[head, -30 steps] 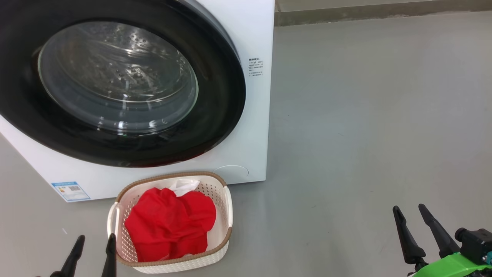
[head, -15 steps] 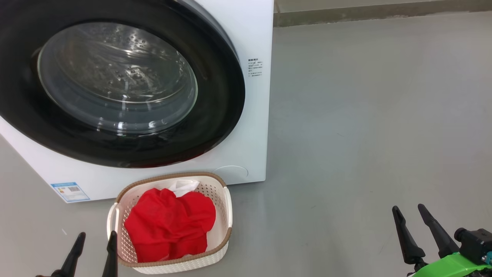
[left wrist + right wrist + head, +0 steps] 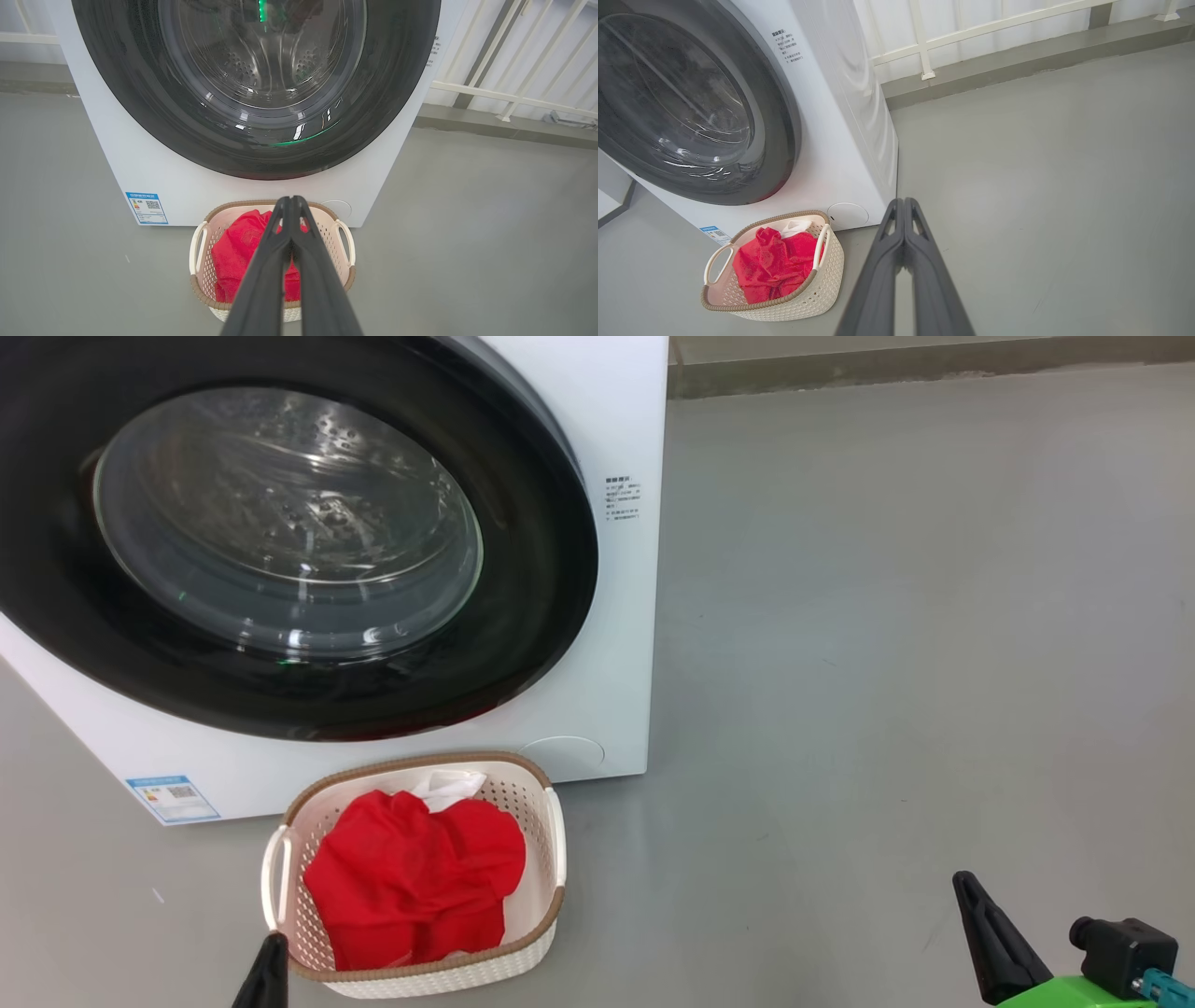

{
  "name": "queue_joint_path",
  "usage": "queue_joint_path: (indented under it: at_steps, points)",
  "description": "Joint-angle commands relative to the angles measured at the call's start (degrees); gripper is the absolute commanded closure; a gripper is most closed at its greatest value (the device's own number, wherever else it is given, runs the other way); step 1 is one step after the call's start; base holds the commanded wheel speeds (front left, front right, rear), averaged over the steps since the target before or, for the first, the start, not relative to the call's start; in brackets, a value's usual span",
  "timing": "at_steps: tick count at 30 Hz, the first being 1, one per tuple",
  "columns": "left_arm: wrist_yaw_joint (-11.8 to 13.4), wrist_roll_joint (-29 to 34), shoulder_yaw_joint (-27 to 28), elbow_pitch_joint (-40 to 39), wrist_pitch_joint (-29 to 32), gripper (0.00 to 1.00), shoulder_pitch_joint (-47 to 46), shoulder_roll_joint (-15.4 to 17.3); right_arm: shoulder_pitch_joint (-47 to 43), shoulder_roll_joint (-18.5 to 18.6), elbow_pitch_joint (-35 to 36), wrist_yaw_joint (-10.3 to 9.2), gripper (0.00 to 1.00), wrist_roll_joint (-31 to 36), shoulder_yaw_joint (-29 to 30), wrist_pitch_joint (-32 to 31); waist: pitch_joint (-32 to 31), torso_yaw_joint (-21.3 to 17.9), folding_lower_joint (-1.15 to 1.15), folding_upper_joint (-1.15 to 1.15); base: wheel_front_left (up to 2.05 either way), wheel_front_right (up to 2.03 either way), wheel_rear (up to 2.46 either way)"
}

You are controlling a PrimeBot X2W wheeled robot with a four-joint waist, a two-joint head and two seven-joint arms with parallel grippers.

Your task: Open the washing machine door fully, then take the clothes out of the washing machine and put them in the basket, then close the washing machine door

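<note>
Since a second ago both pairs of fingers have drawn together: the left gripper [image 3: 290,201] and the right gripper [image 3: 903,201] each show their dark fingers pressed tip to tip, holding nothing. In the head view the washing machine [image 3: 607,709] fills the 10 o'clock quarter. The washing machine door [image 3: 532,569] is shut against the white front, its black rim reaching almost to the cabinet's right edge. The basket [image 3: 551,831] stands on the floor at 7 o'clock, just in front of the machine's lower edge. It holds the red clothes [image 3: 411,877], with a white cloth [image 3: 448,789] at its far rim. The left gripper's tip lies just beside the basket's near-left corner. From 1 to 5 o'clock the grey floor [image 3: 887,616] lies open up to a low kerb [image 3: 887,369], with the right gripper low at 5 o'clock.
</note>
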State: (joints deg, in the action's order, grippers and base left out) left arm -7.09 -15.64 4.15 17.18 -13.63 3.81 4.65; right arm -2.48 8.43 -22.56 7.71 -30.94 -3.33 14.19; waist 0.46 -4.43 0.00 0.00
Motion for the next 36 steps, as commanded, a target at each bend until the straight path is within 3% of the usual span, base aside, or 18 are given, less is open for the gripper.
queue_joint_path:
  at_steps: [1, 4, 9, 36]
  points:
    - [-0.01, -1.59, 0.49, -1.18, 0.32, 1.0, -0.41, 0.85, 0.35, 0.83, 1.27, -0.01, 1.0, -1.38, 0.39, -0.24, -0.04, 0.08, 0.05, 0.0, 0.0, 0.0, 0.0]
    - [-0.02, -3.46, 0.52, -1.29, 0.8, 1.0, -0.57, 0.79, 0.48, 0.69, 1.53, -0.01, 1.0, -2.9, 0.6, -0.73, -0.15, 0.2, 0.13, 0.0, 0.0, 0.0, 0.0]
    - [-0.04, -6.56, 0.55, -1.34, 1.58, 1.0, -0.98, 0.68, 0.84, 0.46, 1.79, -0.02, 1.0, -5.41, 0.95, -1.53, -0.04, 0.38, 0.01, 0.0, 0.0, 0.0, 0.0]
    - [-0.12, -22.69, 0.94, -1.76, 5.82, 1.0, -3.08, 0.11, 2.66, -0.8, 3.33, -0.07, 1.0, -18.4, 2.85, -5.82, -0.08, 1.31, 0.0, 0.0, 0.0, 0.0, 0.0]
